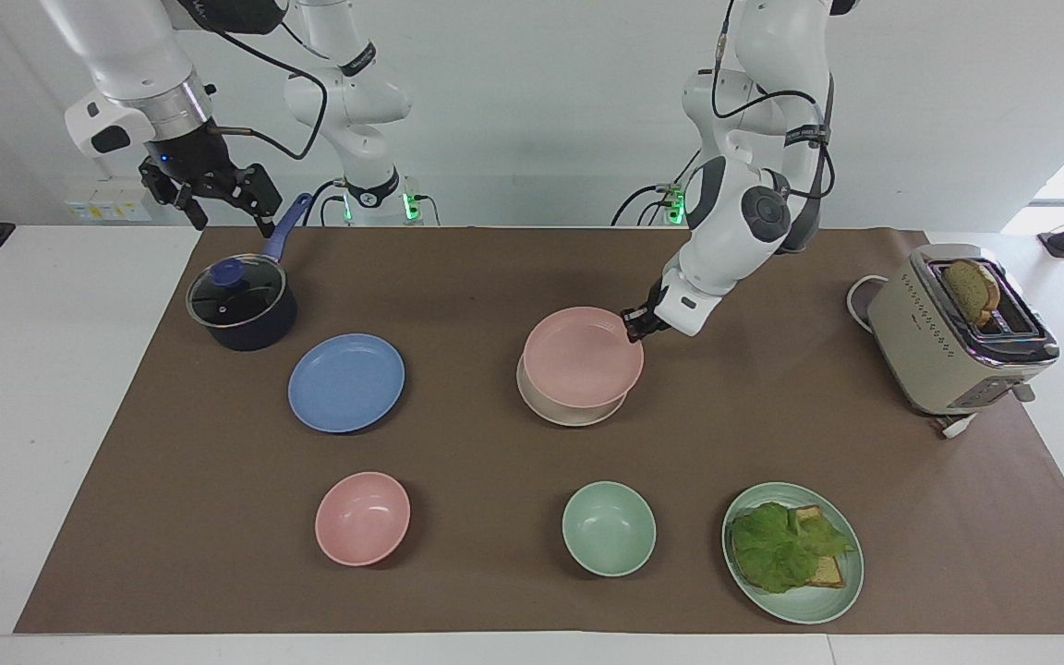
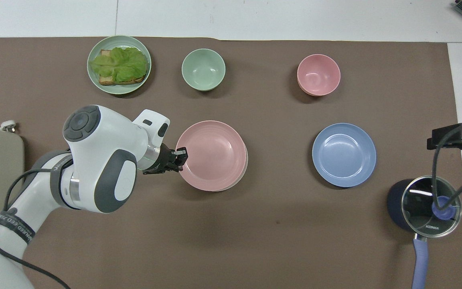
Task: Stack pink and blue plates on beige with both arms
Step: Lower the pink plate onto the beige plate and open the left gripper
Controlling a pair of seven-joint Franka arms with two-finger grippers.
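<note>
My left gripper is shut on the rim of the pink plate, on the side toward the left arm's end of the table. The plate hangs just over the beige plate and covers nearly all of it, so only a strip of beige rim shows. In the overhead view the left gripper grips the pink plate at its edge. The blue plate lies flat on the mat toward the right arm's end. My right gripper waits open in the air on the pot's side of the table.
A dark pot with a glass lid stands near the right arm's base. A pink bowl, a green bowl and a green plate with lettuce and bread sit farthest from the robots. A toaster stands at the left arm's end.
</note>
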